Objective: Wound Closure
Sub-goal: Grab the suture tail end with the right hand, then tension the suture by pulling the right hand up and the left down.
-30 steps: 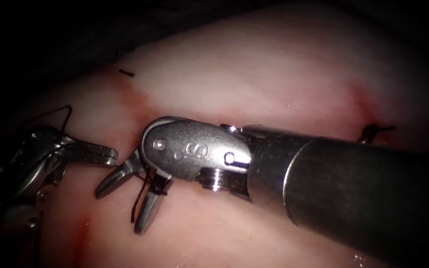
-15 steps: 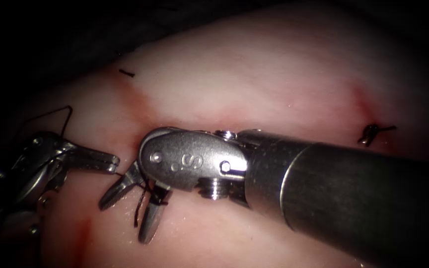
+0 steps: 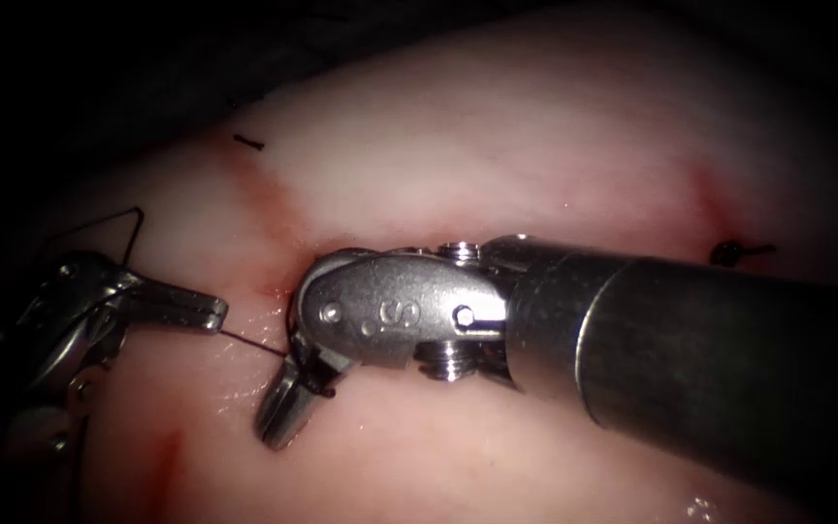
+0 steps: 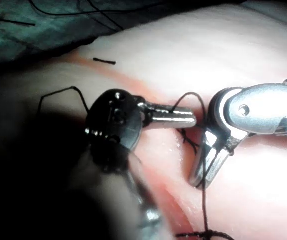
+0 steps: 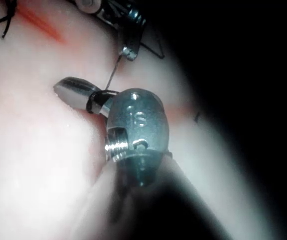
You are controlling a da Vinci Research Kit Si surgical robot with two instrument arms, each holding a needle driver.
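Black thread (image 3: 249,340) runs taut, near-horizontal, between both tools over the tissue (image 3: 497,155). Left tool (image 3: 208,312) clamps one end. Right tool (image 3: 283,412) is closed on the other.

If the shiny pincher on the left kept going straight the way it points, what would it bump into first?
Probably the right tool. The left tool, jaws shut on the thread, points across the tissue toward it; only taut thread lies between them. Depth is hard to judge, so it might slip past.

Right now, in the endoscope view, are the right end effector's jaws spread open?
No: the right end effector has its jaws shut on the thread, which runs taut to the left end effector.
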